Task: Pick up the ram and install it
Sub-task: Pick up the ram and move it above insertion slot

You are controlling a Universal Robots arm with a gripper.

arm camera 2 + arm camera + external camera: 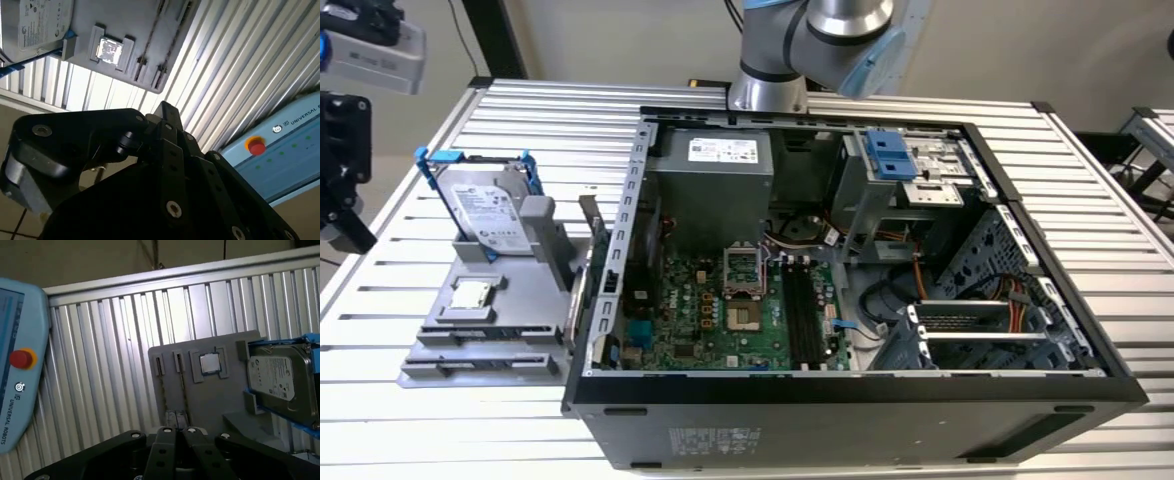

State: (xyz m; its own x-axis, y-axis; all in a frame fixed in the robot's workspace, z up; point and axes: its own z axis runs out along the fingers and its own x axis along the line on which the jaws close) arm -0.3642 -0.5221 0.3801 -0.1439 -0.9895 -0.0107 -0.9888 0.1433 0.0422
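The gripper (pixel 178 431) hangs just off the counter's (pixel 427 420) edge on the exterior view's left, touching nothing. Its black jaws are drawn together with nothing between them. A grey holder (pixel 215 400) lies on the counter near that edge, just beside the open computer case (pixel 854 400). In the first wrist view, a thin dark strip in one of the holder's two long slots appears to be the ram (pixel 183 390), standing on its edge. Next to the slots sits a small square chip (pixel 209 363). Beyond the chip stands a hard drive (pixel 277 377) in a blue bracket.
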